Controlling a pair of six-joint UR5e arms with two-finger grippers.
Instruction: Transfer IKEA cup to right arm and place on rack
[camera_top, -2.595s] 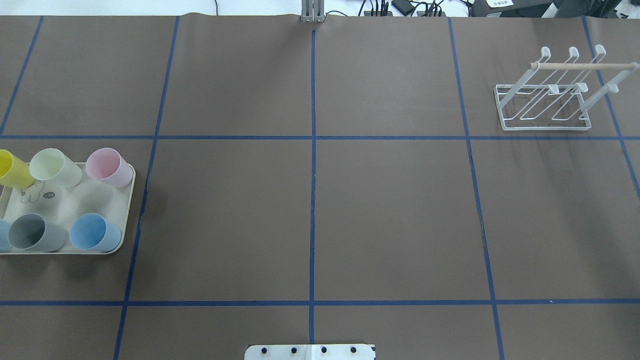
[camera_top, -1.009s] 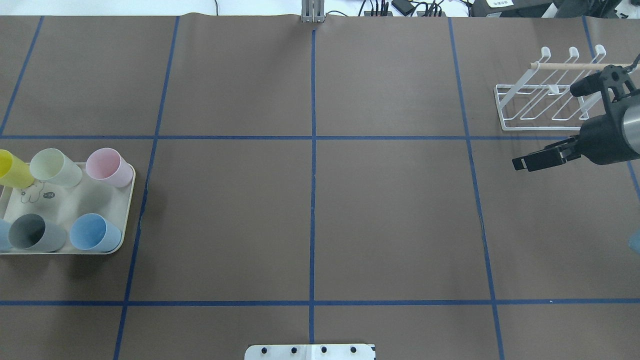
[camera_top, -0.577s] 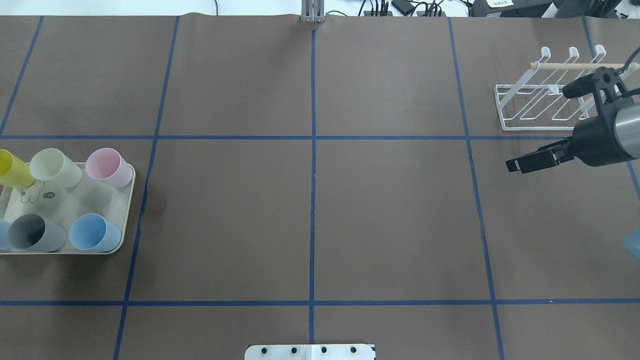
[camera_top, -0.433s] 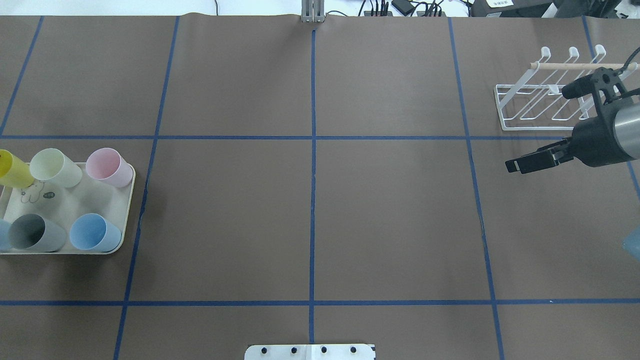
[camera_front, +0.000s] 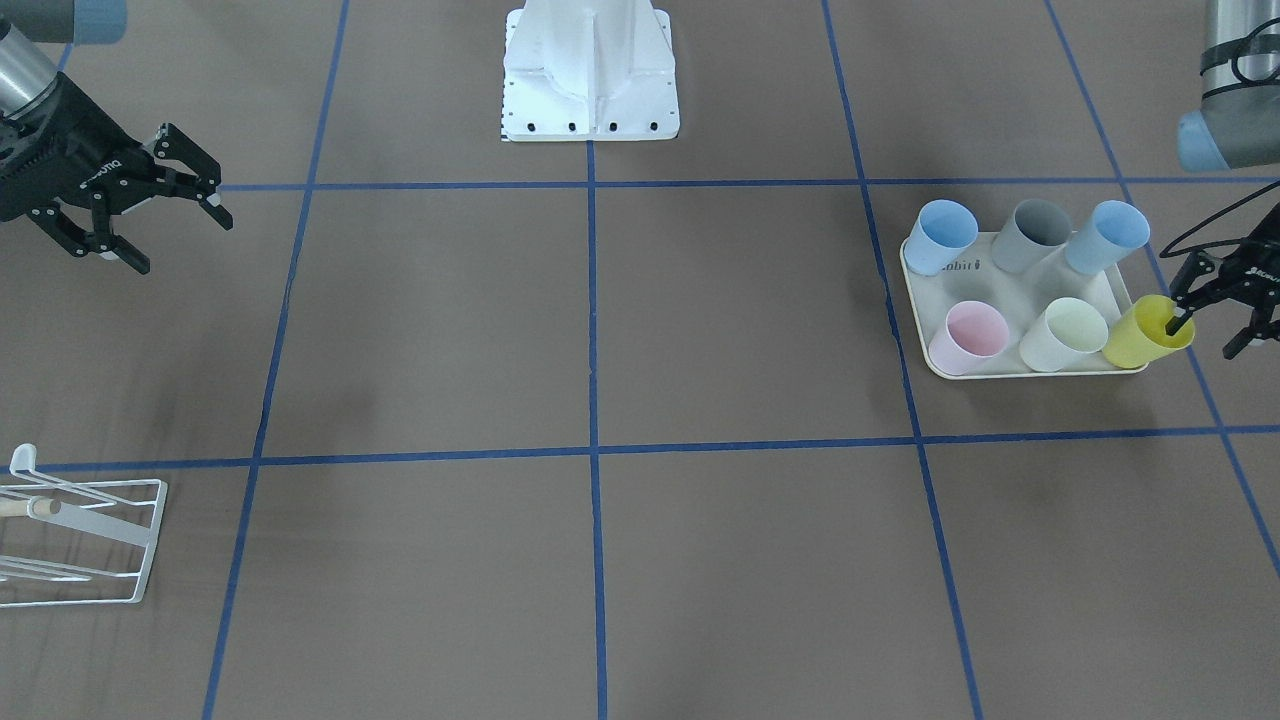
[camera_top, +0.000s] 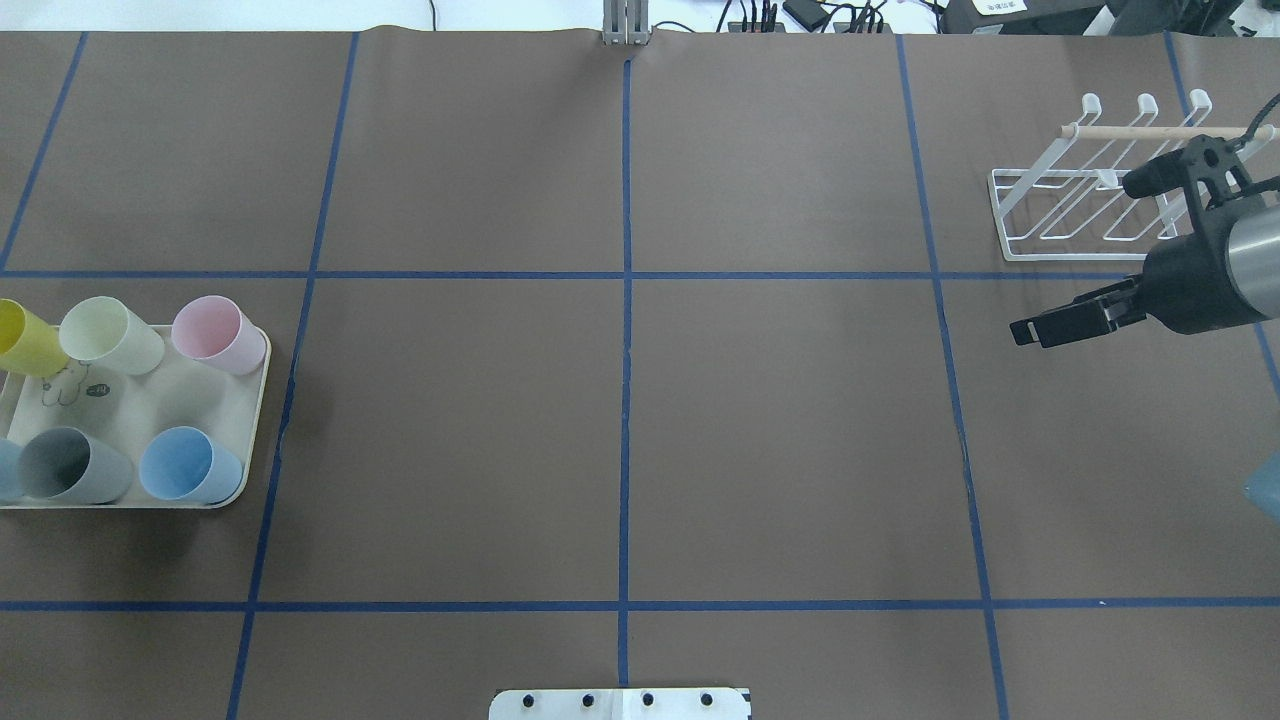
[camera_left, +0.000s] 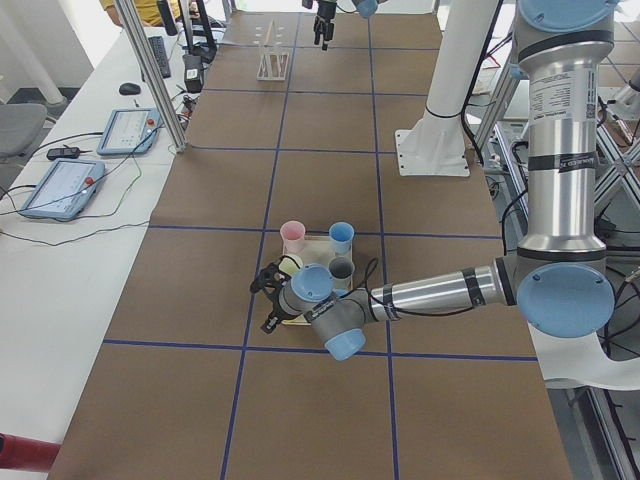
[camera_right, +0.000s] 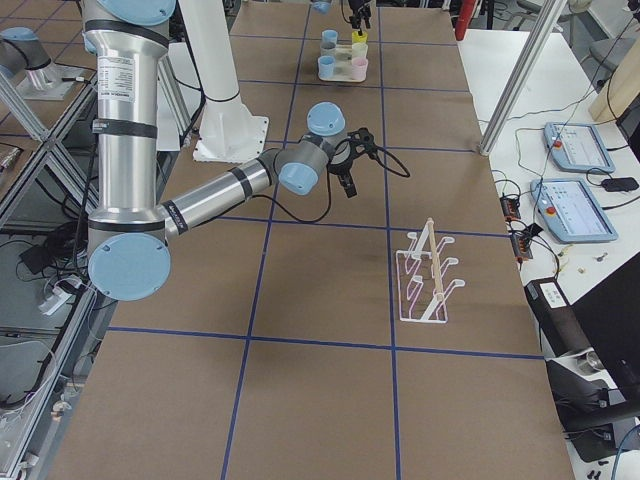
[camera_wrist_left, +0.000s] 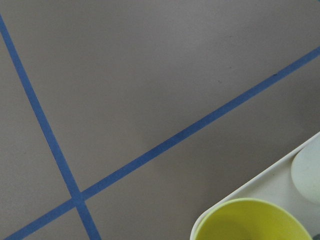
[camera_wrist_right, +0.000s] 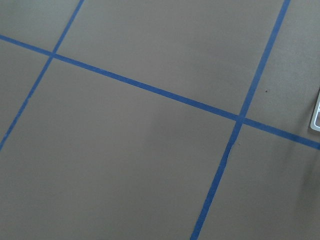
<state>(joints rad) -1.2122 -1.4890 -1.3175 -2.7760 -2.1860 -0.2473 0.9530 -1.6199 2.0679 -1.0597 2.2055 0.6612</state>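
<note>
At tray (camera_front: 1005, 290) corner, yellow cup (camera_front: 1135, 345) upright, mouth up; left pincer (camera_front: 1205, 339) agape astride its rim.

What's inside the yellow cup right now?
One finger of the left gripper reaches into the mouth of the yellow cup; the other is outside its wall. The cup's bottom is hidden, so contents cannot be seen.

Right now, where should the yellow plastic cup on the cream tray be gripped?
Pinch its rim wall from the outer side, one finger inside, one outside. The yellow plastic cup stands mouth up at the cream tray's corner, a pale green cup close beside it, so the outer side looks freest. The open left gripper straddles that rim.
</note>
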